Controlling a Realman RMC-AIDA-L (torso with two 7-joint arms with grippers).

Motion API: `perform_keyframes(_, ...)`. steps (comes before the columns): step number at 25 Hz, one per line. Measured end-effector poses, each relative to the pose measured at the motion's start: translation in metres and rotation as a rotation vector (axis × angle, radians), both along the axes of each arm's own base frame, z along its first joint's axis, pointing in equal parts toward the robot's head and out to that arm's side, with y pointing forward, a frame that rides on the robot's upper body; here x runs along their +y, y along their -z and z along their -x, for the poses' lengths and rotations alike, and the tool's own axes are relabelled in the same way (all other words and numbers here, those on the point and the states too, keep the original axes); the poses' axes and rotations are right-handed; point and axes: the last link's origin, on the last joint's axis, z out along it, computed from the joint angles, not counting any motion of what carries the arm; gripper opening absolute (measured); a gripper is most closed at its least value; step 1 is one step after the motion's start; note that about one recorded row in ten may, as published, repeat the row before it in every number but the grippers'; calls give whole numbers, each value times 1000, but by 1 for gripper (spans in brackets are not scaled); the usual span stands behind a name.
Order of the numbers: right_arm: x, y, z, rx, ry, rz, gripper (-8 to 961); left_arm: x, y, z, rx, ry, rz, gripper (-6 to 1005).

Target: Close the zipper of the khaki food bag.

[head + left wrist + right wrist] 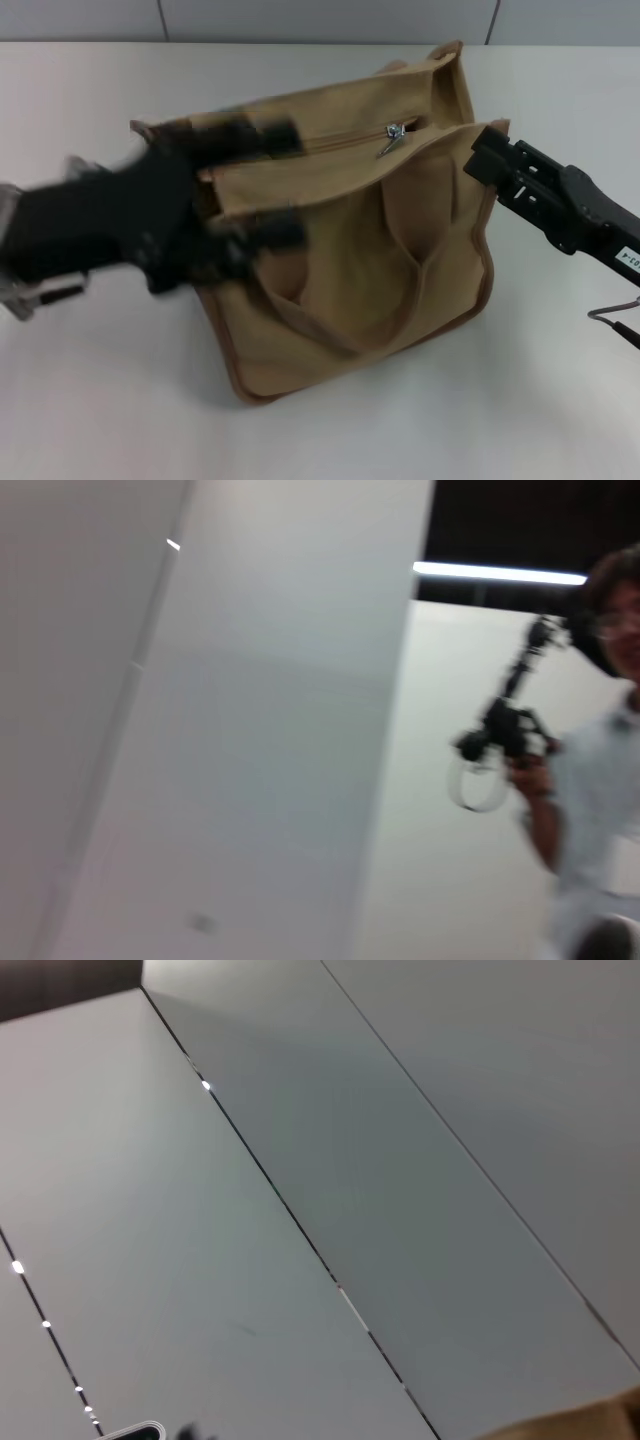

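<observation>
Overhead, from the head view: a boxy tan canvas khaki food bag (350,250) with looped handles is seen lying on a white tabletop (100,400). Its khaki-taped zipper (345,138) runs along the top edge, the small silver pull tab (392,137) sitting near the right end. Bag contents are hidden. The black left gripper (250,185) is blurred, its fingers spread wide, one above and one below the bag's left top corner. The black right gripper (490,155) is set at the bag's right top corner; its jaw state cannot be told. A white label on that arm is unreadable.

Left wrist view: pale wall panels and a blurred person (600,760).

Right wrist view: grey panels and a bit of the tan bag.
</observation>
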Motion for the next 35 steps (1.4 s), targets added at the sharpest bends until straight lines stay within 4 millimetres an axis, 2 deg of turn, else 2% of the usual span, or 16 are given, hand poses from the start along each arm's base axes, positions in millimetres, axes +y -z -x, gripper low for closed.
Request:
perform_keyframes(2,-3,-1,1,-1,-21,-25,578,-14,19,-15,62,132,86,773)
perform_keyframes(3,-4,-1,0,-7,-29,-42,578,-14,19,-15,62,132,86,773)
perform_keyframes(4,-7,-2,-2,-27,-40,-80,578,-22,32,-18,122,204,125,773)
perform_keyframes(5,-9,-2,-4,-43,-46,-106,578,-23,34,-16,132,211,127,773)
perform_keyframes(13,-32,2,-21,-142,-54,-280,578,-35,48,25,210,112,9,773)
perform_keyframes(14,-39,4,-22,-148,-51,-307,578,-32,46,38,236,36,-68,773)
perform_keyframes(18,-44,6,-20,-134,-64,-306,579,-22,41,50,263,-66,-170,772)
perform_keyframes(19,-44,7,-19,-133,-71,-304,579,-9,37,53,270,-133,-219,772)
perform_keyframes(20,-44,7,-19,-133,-71,-304,579,-9,37,53,270,-133,-219,772)
perform_keyframes(23,-43,8,-16,-125,-86,-297,579,17,25,47,223,-220,-267,772)
perform_keyframes(25,-45,8,-15,-120,-101,-291,580,17,24,43,213,-206,-258,772)
perform_keyframes(27,-47,8,-15,-117,-109,-286,580,13,27,40,202,-176,-226,772)
perform_keyframes(29,-50,8,-17,-126,-113,-280,580,-8,45,44,234,-111,-142,772)
perform_keyframes(30,-50,8,-17,-126,-113,-280,581,-8,45,44,234,-111,-142,772)
perform_keyframes(34,-56,9,-29,-194,-91,-278,581,-41,63,56,311,-36,-45,772)
perform_keyframes(35,-56,9,-29,-194,-91,-278,581,-41,63,56,311,-36,-45,772)
